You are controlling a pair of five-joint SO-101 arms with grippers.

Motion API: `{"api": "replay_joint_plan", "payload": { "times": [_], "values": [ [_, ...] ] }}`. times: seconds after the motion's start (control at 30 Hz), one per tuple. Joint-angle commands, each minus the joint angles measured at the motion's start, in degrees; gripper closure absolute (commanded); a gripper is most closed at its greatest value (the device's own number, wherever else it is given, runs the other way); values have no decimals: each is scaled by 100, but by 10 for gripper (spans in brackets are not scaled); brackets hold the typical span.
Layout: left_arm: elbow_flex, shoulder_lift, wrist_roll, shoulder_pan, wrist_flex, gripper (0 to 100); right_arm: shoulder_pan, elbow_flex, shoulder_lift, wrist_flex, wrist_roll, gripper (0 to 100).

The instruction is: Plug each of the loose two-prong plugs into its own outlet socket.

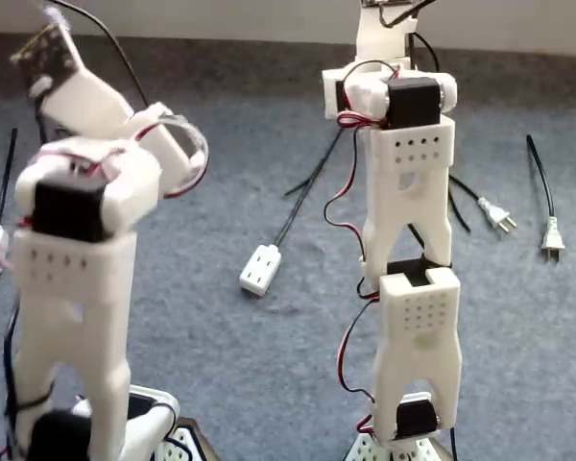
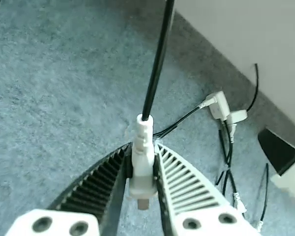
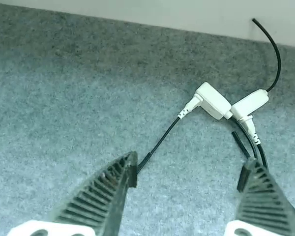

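1. My left gripper (image 2: 142,147) is pressed in on a white plug (image 2: 141,169), and the ribbed fingers (image 2: 179,172) pinch its body from both sides
2. That plug is held off the grey carpet (image 2: 49,88). Its long axis runs straight along the fingers, with the black cord (image 2: 157,59) end pointing out past the fingertips and the stubby end back toward the wrist
3. My right gripper (image 3: 189,164) is spread wide with nothing in it, hanging above the carpet with a thin black lead (image 3: 157,145) lying below the gap
4. Beyond the right gripper a white socket block (image 3: 211,101) lies flat near the wall, with a second white plug (image 3: 248,105) butted against its end. I cannot tell how deep that plug is seated
5. In the high view, an outlet socket (image 1: 260,269) lies on the carpet between the two arms, angled diagonally on its black lead
6. To the far side of the right arm (image 1: 408,192), one loose plug (image 1: 499,219) and a further loose plug (image 1: 552,238) lie near each other but apart, both with prongs toward the near edge
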Motion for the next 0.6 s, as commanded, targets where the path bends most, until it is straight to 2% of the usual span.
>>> {"api": "replay_joint_plan", "payload": {
  "times": [0.0, 0.1, 0.27, 0.37, 0.43, 0.57],
  "values": [
    [1455, -1516, 79, -31, -1152, 994, -101, 22, -347, -92, -220, 674],
    [3380, -2598, 466, -66, -2901, 994, -295, 215, -321, 13, -536, 674],
    [6818, -3837, 1064, -92, -7059, 994, -558, 822, -365, 110, -580, 674],
    [8004, -4145, 1486, -110, -9099, 994, -681, 1095, -347, 356, -580, 717],
    [8330, -4119, 1749, -110, -9864, 994, -699, 1297, -365, 418, -580, 762],
    [8426, -3881, 1837, -92, -10180, 994, -725, 1851, -374, 418, -589, 803]
  ]
}}
